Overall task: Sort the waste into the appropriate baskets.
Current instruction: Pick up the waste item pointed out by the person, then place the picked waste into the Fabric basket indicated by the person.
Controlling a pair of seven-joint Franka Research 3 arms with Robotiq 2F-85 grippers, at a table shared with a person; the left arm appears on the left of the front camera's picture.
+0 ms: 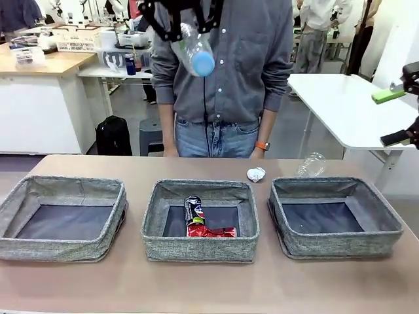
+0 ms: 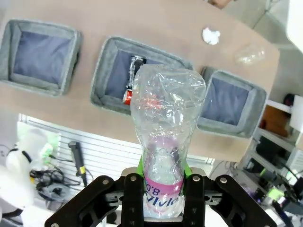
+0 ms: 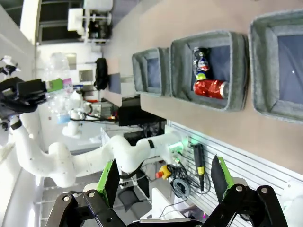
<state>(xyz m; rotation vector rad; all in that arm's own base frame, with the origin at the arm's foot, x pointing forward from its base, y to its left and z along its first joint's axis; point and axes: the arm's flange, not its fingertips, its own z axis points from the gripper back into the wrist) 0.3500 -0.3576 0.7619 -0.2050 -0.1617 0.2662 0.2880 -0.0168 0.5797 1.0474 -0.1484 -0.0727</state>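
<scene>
One crumpled clear bottle [image 2: 166, 118] | left jaws clamp it | right jaws wide, empty

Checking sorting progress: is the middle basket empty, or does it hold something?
Not empty. The middle basket holds a red can and a dark printed can, both lying on its dark bottom.

The left gripper [image 2: 163, 172] was clamped on a clear plastic bottle [image 2: 168, 109], green pads [image 2: 140, 165] pressing its labelled end, the rest sticking out beyond the fingertips. The right gripper [image 3: 165, 182] held its fingers [image 3: 111, 178] spread wide.
</scene>
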